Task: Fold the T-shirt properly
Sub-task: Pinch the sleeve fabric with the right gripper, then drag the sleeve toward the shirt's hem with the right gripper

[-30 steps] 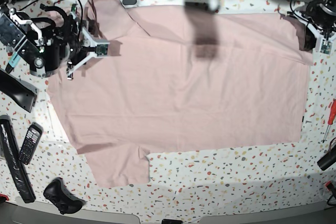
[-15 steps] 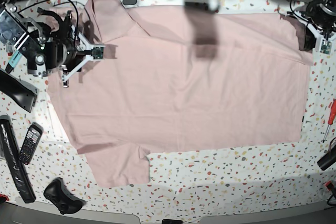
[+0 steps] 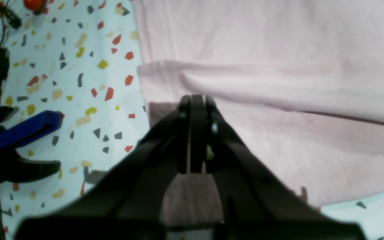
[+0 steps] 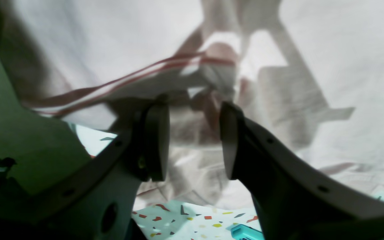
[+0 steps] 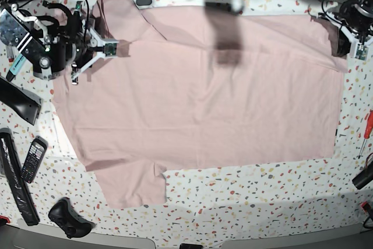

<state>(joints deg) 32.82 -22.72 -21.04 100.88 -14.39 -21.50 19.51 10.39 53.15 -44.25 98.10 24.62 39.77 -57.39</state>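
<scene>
T-shirt [image 5: 198, 103] lies spread flat, plain side up, across your desk [image 5: 262, 196]; far long side folded over onto the body, other folds remain. Left hand [image 3: 192, 103] clenched at a hem corner, grasp uncertain. Right hand [image 4: 192, 140] released, jaws apart above the collar end.

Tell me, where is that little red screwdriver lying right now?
In the base view the red screwdriver lies at the table's far right edge, just beyond the T-shirt, on the speckled tabletop.
</scene>
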